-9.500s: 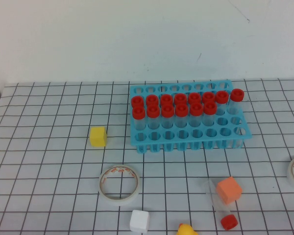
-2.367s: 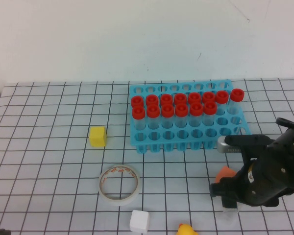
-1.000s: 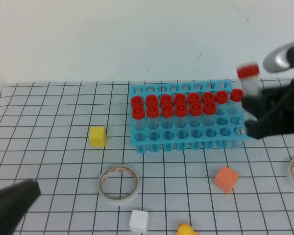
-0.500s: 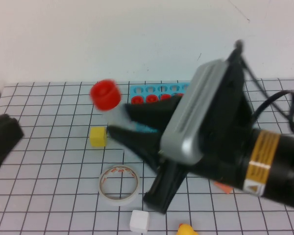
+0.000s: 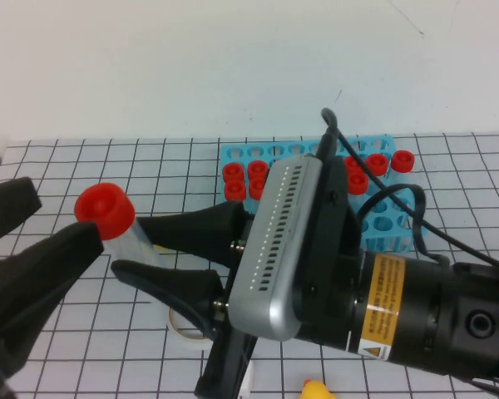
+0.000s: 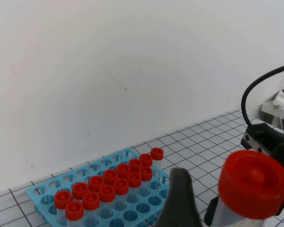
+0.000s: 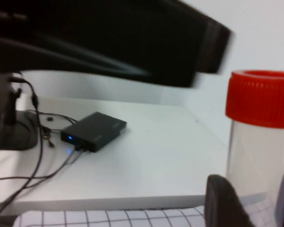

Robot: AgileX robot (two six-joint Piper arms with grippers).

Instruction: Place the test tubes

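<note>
A clear test tube [image 5: 131,241] with a red cap [image 5: 104,208] is held in my right gripper [image 5: 133,248], whose arm reaches across the table to the left. My left gripper [image 5: 66,218] stands open at the left edge, its fingers either side of the cap end. In the left wrist view the red cap [image 6: 253,183] sits just beside one left finger [image 6: 180,201]. In the right wrist view the tube [image 7: 255,156] stands between the right fingers [image 7: 225,203]. The blue rack [image 5: 385,224] holds several red-capped tubes [image 6: 114,182].
A tape roll [image 5: 183,327] and a yellow duck [image 5: 316,389] lie near the front, partly behind the right arm. The right arm covers the middle of the rack. A black box [image 7: 93,131] and cables sit on a white desk beyond the table.
My right arm has swung from the rack's right end across to the left, carrying the tube. The left gripper has risen from the lower left and opened beside the cap.
</note>
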